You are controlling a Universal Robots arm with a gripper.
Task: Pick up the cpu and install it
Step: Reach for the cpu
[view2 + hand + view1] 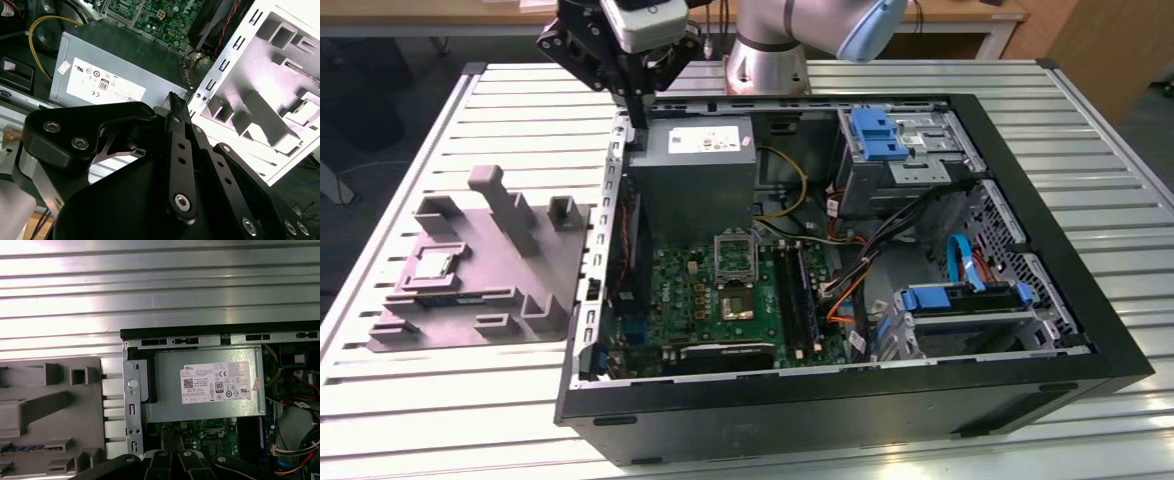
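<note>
Gripper is parked high over the rear corner of the open PC case, above the power supply. Its fingers are drawn together to a narrow point with nothing held between them, and the same closed tips are seen in both wrist views. The cpu is seated flat in a square recess of the grey moulded tray, at the exterior view's left, well apart from the gripper, so no pick has been made. The recess is judged to be there to keep the chip level and located for a straight grasp from above. The tray is set just beside the case's side wall on the slatted table, probably so the carry to the board is kept short. The case is laid on its side with the panel off, so the motherboard faces up and the socket can be reached from above. A metal frame just beyond the socket looks hinged back, possibly the load plate left open for the chip, but this cannot be confirmed. The raised pose is read as clearance over the case rim and tray posts.
</note>
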